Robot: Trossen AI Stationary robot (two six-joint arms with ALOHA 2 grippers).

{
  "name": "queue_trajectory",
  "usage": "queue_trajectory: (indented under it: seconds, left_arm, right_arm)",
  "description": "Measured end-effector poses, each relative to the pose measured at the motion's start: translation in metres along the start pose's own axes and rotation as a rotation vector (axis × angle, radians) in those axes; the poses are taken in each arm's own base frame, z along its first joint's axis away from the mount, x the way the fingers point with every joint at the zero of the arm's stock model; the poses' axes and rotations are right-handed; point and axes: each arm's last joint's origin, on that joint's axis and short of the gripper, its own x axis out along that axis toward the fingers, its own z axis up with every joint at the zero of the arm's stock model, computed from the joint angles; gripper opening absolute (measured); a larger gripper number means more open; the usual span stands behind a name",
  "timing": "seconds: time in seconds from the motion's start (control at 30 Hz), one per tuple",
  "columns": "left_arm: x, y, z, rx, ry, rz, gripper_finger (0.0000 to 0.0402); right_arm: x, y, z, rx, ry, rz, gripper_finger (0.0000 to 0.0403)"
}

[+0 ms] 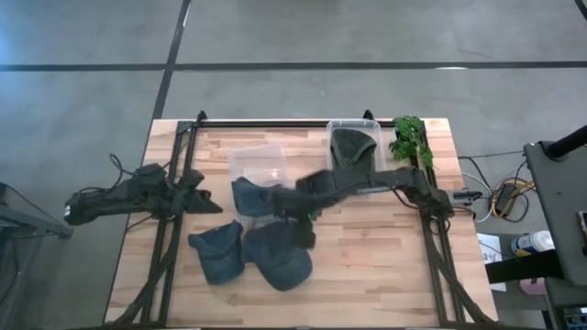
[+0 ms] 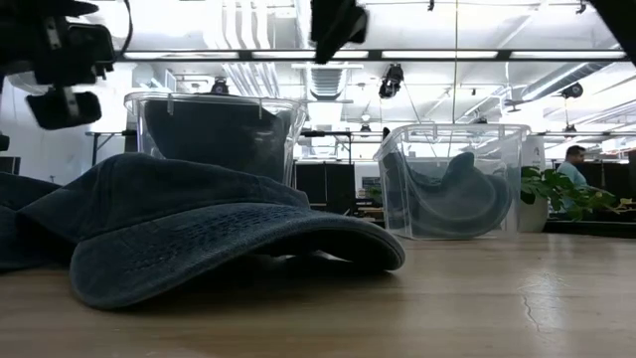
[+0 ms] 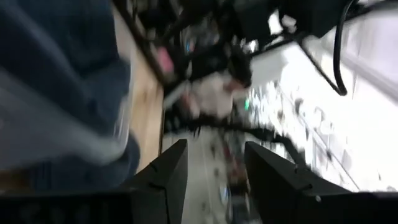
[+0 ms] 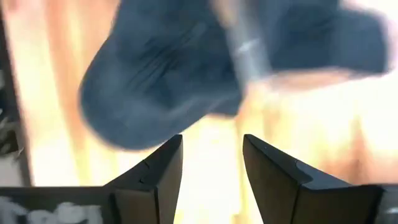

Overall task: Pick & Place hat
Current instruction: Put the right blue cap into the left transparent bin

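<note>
Two dark blue denim caps lie on the table near its front: one to the left, one to the right, the latter filling the low view. A third blue cap sits in a clear bin. My right gripper hangs open above the caps and beside that bin; its wrist view looks down on a blue cap. My left gripper is open and held above the table, left of the bin.
A second clear bin at the far edge holds a dark green hat. A green plant stands at the far right corner. Bare wood lies at the table's right front.
</note>
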Motion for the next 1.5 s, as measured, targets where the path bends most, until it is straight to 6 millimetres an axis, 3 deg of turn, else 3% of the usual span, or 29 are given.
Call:
queue_trajectory:
  seconds: [0.27, 0.37, 0.57, 0.77, 1.0, 1.13, 1.27, 1.5]
  left_arm:
    - [-0.001, 0.020, -0.011, -0.017, 0.132, 0.157, 0.0153]
    - [-0.001, 0.027, -0.013, -0.022, 0.144, 0.193, 0.0153]
    - [0.001, 0.033, -0.013, -0.029, 0.120, 0.234, 0.0153]
    - [0.002, 0.033, -0.013, -0.033, 0.121, 0.241, 0.0153]
    - [0.003, 0.035, -0.012, -0.053, 0.098, 0.274, 0.0153]
    - [0.004, 0.037, -0.011, -0.059, 0.090, 0.298, 0.0153]
    - [0.006, 0.039, -0.011, -0.069, 0.091, 0.324, 0.0153]
    - [0.010, 0.044, -0.010, -0.069, 0.086, 0.393, 0.0153]
  right_arm:
    - [0.036, 0.067, -0.043, 0.078, 0.159, -0.037, 0.0150]
    - [0.052, 0.093, -0.062, 0.073, 0.139, -0.111, 0.0148]
    - [0.074, 0.142, -0.103, -0.104, 0.030, -0.253, 0.0155]
    - [0.102, 0.169, -0.129, -0.308, -0.050, -0.269, 0.0167]
    - [0.134, 0.175, -0.129, -0.414, -0.125, -0.233, 0.0197]
    - [0.146, 0.167, -0.129, -0.424, -0.145, -0.346, 0.0216]
    - [0.150, 0.162, -0.129, -0.446, -0.201, -0.459, 0.0229]
    - [0.158, 0.162, -0.130, -0.457, -0.230, -0.436, 0.0237]
